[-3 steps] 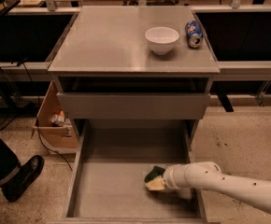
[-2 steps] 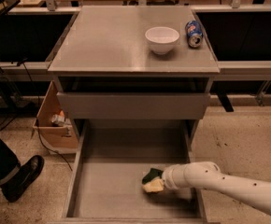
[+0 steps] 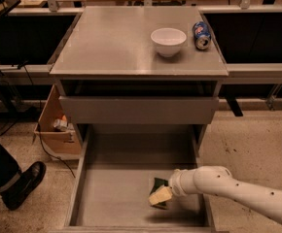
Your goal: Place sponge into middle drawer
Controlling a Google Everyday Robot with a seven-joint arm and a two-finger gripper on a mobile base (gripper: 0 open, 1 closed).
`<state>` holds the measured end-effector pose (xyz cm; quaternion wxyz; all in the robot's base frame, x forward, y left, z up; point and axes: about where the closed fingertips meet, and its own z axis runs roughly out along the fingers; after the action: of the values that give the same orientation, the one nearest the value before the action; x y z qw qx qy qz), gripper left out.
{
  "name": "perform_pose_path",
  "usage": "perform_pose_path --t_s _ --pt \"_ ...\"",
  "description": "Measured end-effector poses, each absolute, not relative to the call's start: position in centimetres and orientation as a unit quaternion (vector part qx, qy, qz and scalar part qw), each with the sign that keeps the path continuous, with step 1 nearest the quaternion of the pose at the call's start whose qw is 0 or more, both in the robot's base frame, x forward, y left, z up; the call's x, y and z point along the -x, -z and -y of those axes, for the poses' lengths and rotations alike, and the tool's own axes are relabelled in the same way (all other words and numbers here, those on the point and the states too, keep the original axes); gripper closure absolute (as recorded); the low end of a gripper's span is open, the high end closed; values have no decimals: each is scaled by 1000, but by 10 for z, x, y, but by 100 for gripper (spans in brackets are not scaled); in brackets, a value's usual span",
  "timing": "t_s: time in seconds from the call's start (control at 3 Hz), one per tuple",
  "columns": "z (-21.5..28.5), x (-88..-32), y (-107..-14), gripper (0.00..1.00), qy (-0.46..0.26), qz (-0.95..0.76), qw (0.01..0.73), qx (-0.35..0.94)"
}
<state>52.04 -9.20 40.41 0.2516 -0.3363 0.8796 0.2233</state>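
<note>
**Change since a second ago:** the gripper (image 3: 170,192) and the sponge (image 3: 159,196) have shifted a little toward the front edge of the middle drawer (image 3: 116,193) and slightly left. Everything else is as it was.

**Surroundings, left to right**
- Black shoe (image 3: 28,177) under a dark trouser leg, on the speckled floor at far left, well apart from the drawer.
- Cardboard box (image 3: 51,130), open at the top with small items inside. It stands on the floor against the cabinet's left side, just beside the drawer's left wall.
- Grey cabinet (image 3: 112,42) with a flat top, in the centre.
- Top drawer (image 3: 138,109), pushed in and showing a plain grey front panel, directly above the rear of the open drawer.
- Middle drawer, pulled out toward the camera, with a flat floor and low side walls.
- White bowl (image 3: 168,41), upright on the right half of the cabinet top.
- Blue can (image 3: 201,35), lying on its side near the top's right rear corner, just right of the bowl and not touching it.
- White arm (image 3: 248,193), entering from the lower right and crossing over the drawer's right wall.

**Gripper**
- Position: inside the middle drawer, in its right front part.
- State: at the sponge, which sits tilted at its tip. How wide the grip stands cannot be told, since the wrist and the sponge cover it.

**Sponge**
- Yellow foam faces the camera, with the dark green face up and behind.
- It is low in the drawer, with a shadow beneath it. Whether it touches the floor cannot be told.
</note>
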Motion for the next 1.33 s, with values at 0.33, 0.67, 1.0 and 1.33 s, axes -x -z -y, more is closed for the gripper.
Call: perform_pose_path --t_s 0.33,0.67,1.0,1.33 --pt "111 -505 -438 0 -221 -870 251 363" --pt "126 -494 -459 0 -218 -864 247 381" --pt "147 -490 -484 0 -208 -861 247 393" --pt "175 -491 -511 0 -198 -861 254 394"
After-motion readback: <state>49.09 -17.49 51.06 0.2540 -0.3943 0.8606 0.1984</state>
